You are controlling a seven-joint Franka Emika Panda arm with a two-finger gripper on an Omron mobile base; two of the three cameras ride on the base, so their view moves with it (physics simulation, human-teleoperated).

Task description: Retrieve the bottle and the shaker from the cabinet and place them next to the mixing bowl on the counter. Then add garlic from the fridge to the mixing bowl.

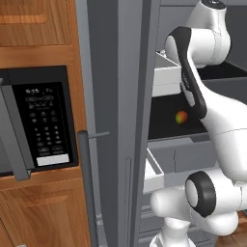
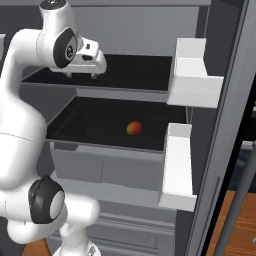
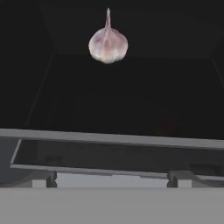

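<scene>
Pincer (image 2: 80, 75) is seen at the front edge of the fridge's upper shelf (image 2: 135, 75) in the right base view, its two fingertips (image 3: 46, 178) spread wide apart and nothing held between them. Garlic (image 3: 108, 43) is picked out in the hand view, a pale bulb with its pointed tip up, resting on the dark shelf well ahead of the released fingers and roughly centred between them; no contact is made with it. One level below, a small red and yellow fruit (image 2: 133, 128) is seen lying alone on the lower shelf (image 2: 90, 125), near its middle. White door bins (image 2: 192, 75) are mounted on the open fridge door (image 2: 220, 150) to the right, one above the other. Drawers (image 2: 100, 170) are noted under the lower shelf. In the left base view a black microwave (image 1: 46, 120) with its keypad is set into wooden cabinetry (image 1: 43, 29) beside the fridge.
</scene>
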